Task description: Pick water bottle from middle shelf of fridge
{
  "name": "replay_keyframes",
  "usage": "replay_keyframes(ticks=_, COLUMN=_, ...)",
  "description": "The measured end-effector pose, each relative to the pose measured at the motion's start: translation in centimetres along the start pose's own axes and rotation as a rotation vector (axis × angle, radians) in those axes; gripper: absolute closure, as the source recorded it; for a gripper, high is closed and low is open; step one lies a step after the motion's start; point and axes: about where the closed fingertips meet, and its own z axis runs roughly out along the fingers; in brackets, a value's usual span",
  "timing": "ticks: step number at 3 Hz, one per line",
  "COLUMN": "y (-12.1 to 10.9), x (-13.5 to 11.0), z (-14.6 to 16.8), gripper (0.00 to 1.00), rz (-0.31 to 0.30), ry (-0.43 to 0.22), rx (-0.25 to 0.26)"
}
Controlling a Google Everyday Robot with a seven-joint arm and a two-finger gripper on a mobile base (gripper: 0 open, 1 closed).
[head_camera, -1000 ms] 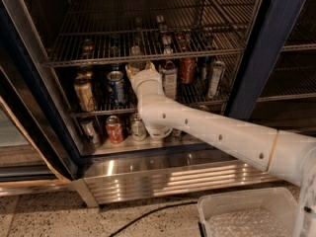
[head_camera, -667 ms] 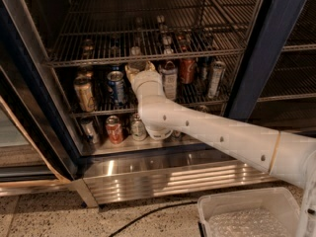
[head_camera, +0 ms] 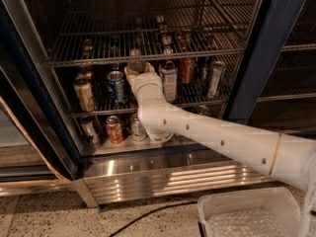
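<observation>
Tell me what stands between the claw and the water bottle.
Nothing visible does. The claw is right at the water bottle on the middle shelf; the blue can and the white-labelled bottle flank it, neither in between.

Middle shelf (head_camera: 197, 98) carries cans (head_camera: 116, 86), perhaps bottles (head_camera: 169, 79); pincer (head_camera: 137, 72) there.
</observation>
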Motion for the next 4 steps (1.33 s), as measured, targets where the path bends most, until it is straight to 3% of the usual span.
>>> replay_keyframes(ticks=2, y=-0.9, x=0.8, z=-0.6, gripper=1.00, rz=0.008, ry=-0.020, rx=0.008)
replay_keyframes(ticks=4, y=-1.3, x=1.8, z=-1.6, gripper=1.00, rz=0.023, ry=-0.061, rx=-0.016)
